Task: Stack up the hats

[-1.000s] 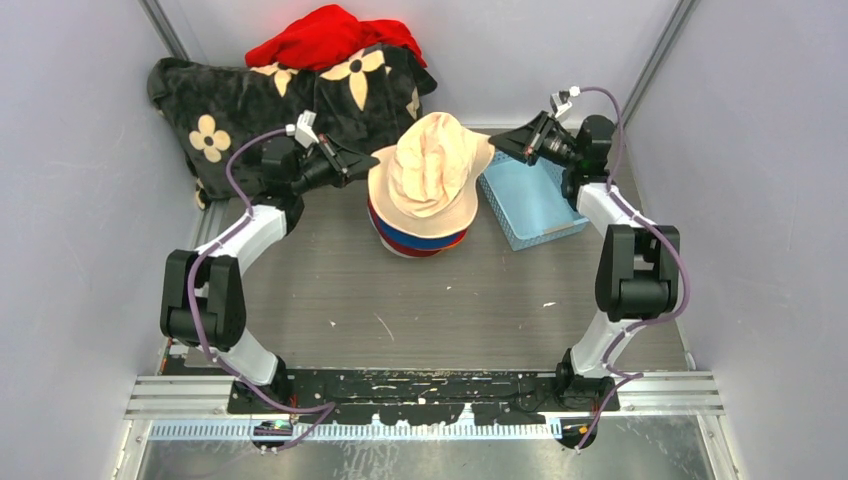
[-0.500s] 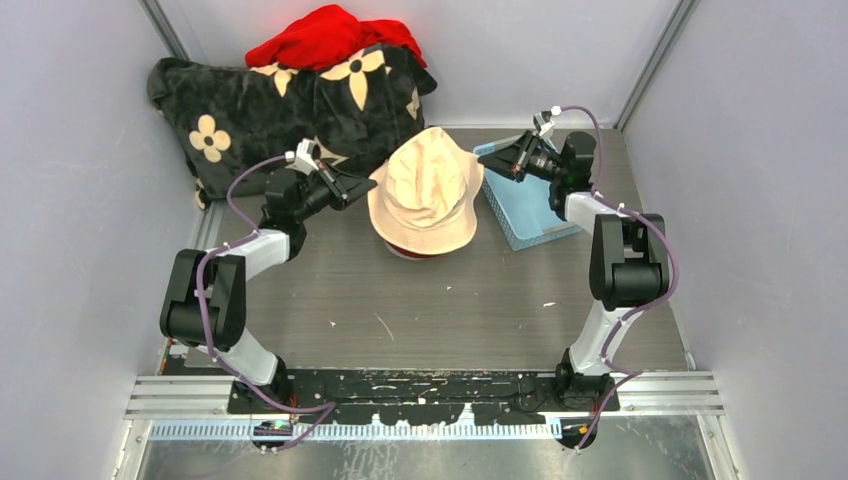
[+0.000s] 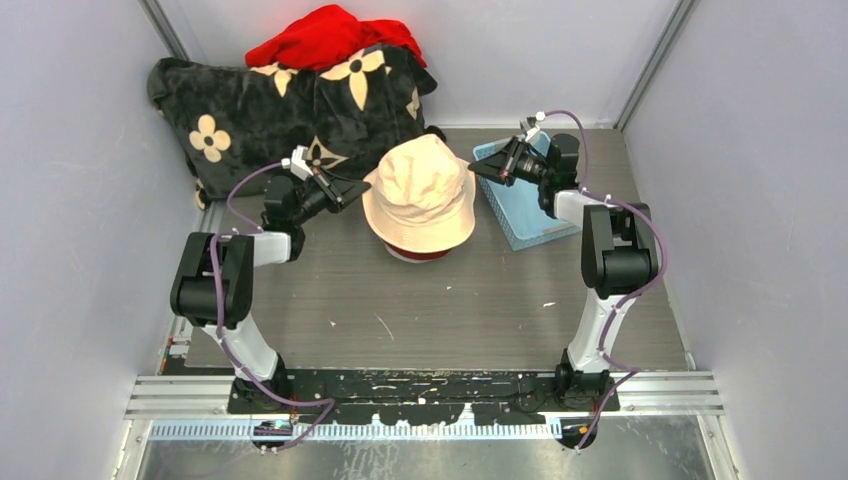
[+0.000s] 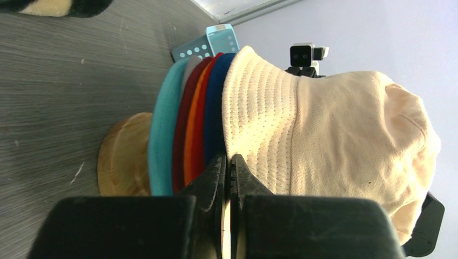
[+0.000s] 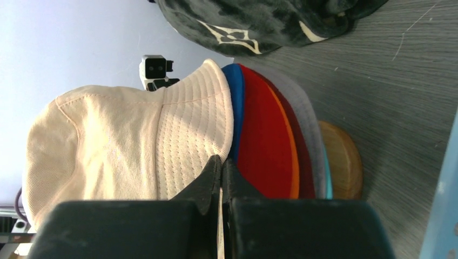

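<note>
Overhead, a soft, rounded cream bucket hat (image 3: 418, 192) sits centred on the counter (image 3: 450, 310); left wrist view: left gripper (image 4: 227, 162) pinches its stitched brim atop layered teal, maroon, orange, blue hats (image 4: 186, 129); right wrist view: right gripper (image 5: 220, 162) pinches the opposite brim.

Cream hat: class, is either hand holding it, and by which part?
Both: the left hand pinches the cream hat by its brim on one side, the right hand by the brim opposite.

Hat stack (image 3: 418, 195) left of tray (image 3: 522, 215)
</note>
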`<state>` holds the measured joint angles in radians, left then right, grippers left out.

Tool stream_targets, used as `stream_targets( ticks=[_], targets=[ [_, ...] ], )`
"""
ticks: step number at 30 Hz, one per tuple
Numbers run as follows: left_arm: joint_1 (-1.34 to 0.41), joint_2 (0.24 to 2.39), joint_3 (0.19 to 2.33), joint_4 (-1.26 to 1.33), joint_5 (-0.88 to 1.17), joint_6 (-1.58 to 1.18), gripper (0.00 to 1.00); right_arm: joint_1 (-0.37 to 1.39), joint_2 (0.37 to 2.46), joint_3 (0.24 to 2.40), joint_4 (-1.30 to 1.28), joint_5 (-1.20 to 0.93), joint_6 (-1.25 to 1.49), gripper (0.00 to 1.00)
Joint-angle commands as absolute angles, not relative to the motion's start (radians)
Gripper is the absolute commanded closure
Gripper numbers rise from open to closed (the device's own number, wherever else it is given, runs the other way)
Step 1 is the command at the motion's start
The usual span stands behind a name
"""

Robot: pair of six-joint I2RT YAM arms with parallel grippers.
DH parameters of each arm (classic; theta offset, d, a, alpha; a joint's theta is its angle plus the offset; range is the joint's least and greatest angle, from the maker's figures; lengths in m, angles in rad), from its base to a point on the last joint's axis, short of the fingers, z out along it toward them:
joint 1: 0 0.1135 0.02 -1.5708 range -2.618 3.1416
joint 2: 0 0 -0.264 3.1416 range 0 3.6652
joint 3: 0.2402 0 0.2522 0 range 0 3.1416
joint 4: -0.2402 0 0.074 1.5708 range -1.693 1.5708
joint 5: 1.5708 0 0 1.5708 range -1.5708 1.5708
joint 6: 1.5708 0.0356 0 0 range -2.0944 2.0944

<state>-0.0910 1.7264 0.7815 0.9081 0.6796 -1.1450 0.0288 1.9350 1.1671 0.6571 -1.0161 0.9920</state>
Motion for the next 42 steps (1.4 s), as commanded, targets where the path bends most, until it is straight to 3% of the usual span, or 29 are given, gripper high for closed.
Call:
stream_targets(
  ticks=[1, 9, 27, 29, 33, 37, 39, 42],
  targets=[
    [-0.022, 1.818, 0.775, 0.869, 0.615, -1.136, 1.00, -0.018, 1.997, 1.207, 0.595, -0.904, 0.911, 0.99],
    [-0.020, 1.830, 0.796, 0.924, 0.611, -1.166, 1.00, -0.021, 2.041, 1.209, 0.604, -0.894, 0.897, 0.99],
    [-0.023, 1.666, 0.715, 0.862, 0.595, -1.079, 1.00, -0.021, 1.772, 0.938, 0.607, -0.860, 0.800, 0.99],
    [-0.023, 1.641, 0.726, 0.815, 0.593, -1.058, 0.95, -0.021, 1.741, 0.937, 0.590, -0.851, 0.789, 0.92],
    [-0.023, 1.549, 0.756, 0.614, 0.524, -0.954, 0.67, -0.028, 1.678, 0.947, 0.526, -0.812, 0.748, 0.66],
    [-0.023, 1.417, 0.823, 0.283, 0.387, -0.802, 0.49, -0.049, 1.595, 0.966, 0.431, -0.752, 0.694, 0.43],
    [-0.022, 1.350, 0.834, 0.208, 0.332, -0.760, 0.45, -0.053, 1.546, 0.977, 0.384, -0.741, 0.668, 0.37],
    [-0.023, 1.248, 0.828, 0.188, 0.348, -0.772, 0.42, -0.052, 1.481, 0.971, 0.348, -0.748, 0.661, 0.36]
  ],
)
